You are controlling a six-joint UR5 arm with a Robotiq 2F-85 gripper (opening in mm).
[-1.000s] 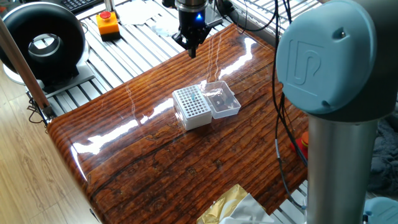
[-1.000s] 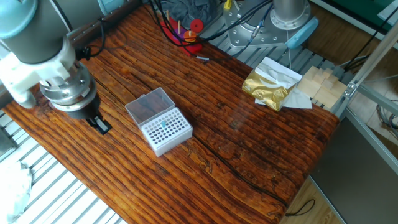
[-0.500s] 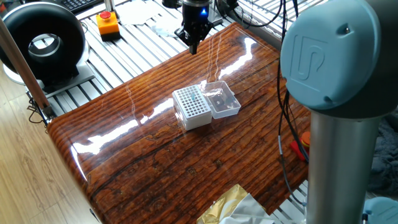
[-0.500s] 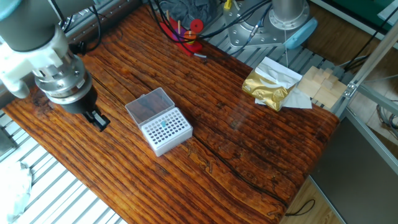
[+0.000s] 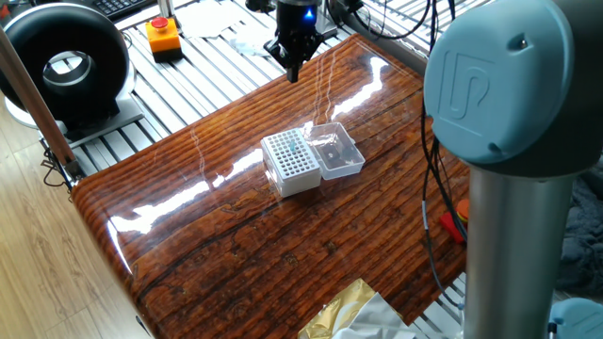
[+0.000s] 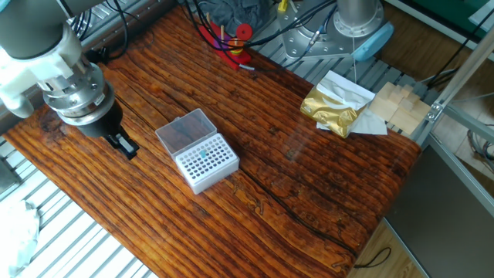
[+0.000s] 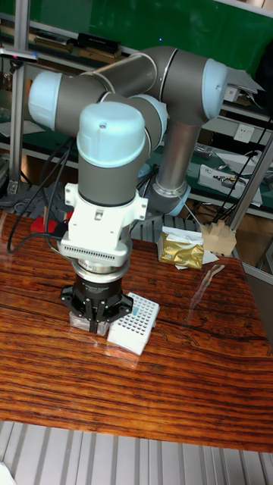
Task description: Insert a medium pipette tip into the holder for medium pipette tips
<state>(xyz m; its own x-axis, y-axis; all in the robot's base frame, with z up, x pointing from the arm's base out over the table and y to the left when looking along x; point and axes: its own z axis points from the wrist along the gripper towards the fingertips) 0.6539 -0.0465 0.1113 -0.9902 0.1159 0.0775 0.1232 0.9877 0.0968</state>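
Hovering above the far edge of the bench [image 5: 283,235], the end effector [image 5: 294,68] points straight down; you see it in the other fixed view [image 6: 123,144] near the bench's left edge, and in the tall fixed view [image 7: 96,322] it hangs in front of the box. Its fingers stand close together, but you cannot tell from these views whether they are clenched on anything. No medium pipette tip can be made out between them or loose on the bench; at this scale it is too small to locate, so its long axis and heading cannot be given.

Note the holder for medium pipette tips [image 5: 290,162] resting flat near the middle of the bench, well apart from the end effector, with its grid of holes facing up. A small bluish mark shows in the grid near its centre in the other fixed view [image 6: 205,160]; you cannot tell what it is. The rest of the holes look unfilled, though this is not certain. The clear lid [image 5: 336,151] lies folded open, attached along one side of the box, and appears to hold nothing.

Beyond the bench you see an orange box with a red button [image 5: 163,34] and a black round fan [image 5: 66,64]; a gold foil packet [image 6: 333,110] lies on the bench.
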